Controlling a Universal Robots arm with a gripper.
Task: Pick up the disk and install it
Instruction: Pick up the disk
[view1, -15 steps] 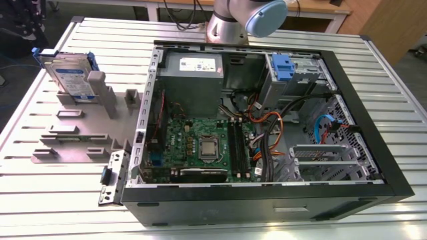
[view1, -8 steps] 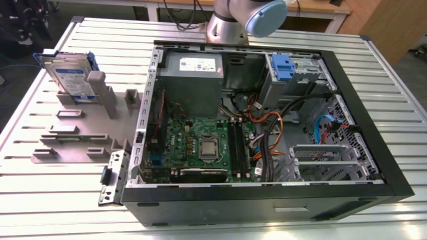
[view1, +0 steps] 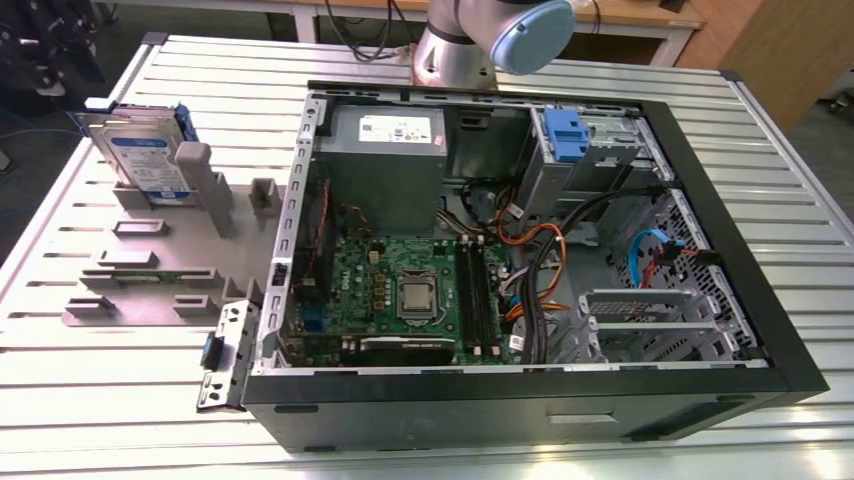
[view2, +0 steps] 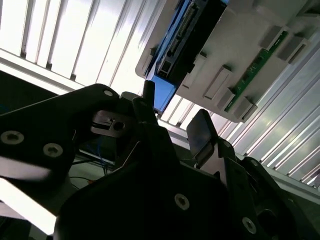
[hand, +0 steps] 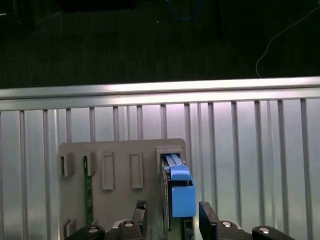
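Nothing of the task is judged to be completed. The disk (view1: 140, 155) is seen standing on edge in a slot of the grey fixture plate (view1: 187, 245), which is laid on the slatted table (view1: 120, 420) to the exterior view's left of the open computer case (view1: 534, 380). The drive bay (view1: 587, 150) at the case's far side appears unfilled, so both the pick and the install are left. The arm (view1: 487, 40) is seen at the table's far edge. In the first wrist view the gripper (hand: 173, 207) is pointed down at the fixture. Its jaws are held part open and empty, lined up to either side of the disk's blue carrier frame (hand: 181, 192) but apart from it.
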